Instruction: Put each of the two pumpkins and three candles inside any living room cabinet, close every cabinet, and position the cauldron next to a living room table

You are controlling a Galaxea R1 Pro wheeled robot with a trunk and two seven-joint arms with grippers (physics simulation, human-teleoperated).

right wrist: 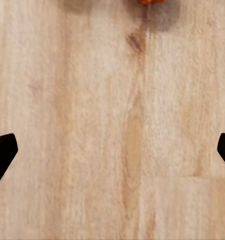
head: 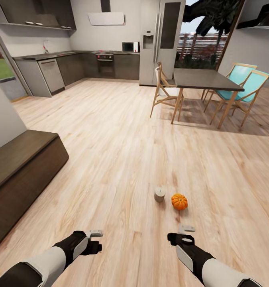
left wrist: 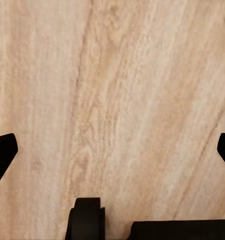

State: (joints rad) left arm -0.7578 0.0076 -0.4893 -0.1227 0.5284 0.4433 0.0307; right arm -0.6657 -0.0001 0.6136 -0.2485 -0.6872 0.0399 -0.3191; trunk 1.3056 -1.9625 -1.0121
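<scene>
pumpkin (head: 179,201) on floor (head: 122,151) just ahead of right gripper (head: 186,229), candle (head: 160,194) close beside it on left; right arm nearer; both grippers wide open, empty; left gripper (head: 95,233) well off to side

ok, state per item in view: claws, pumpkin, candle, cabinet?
left claw: open, empty, over bare floor
right claw: open, empty, short of the pumpkin
pumpkin: upright on the floor, beside the candle, apart
candle: upright on the floor
cabinet: no drawer seen open
</scene>
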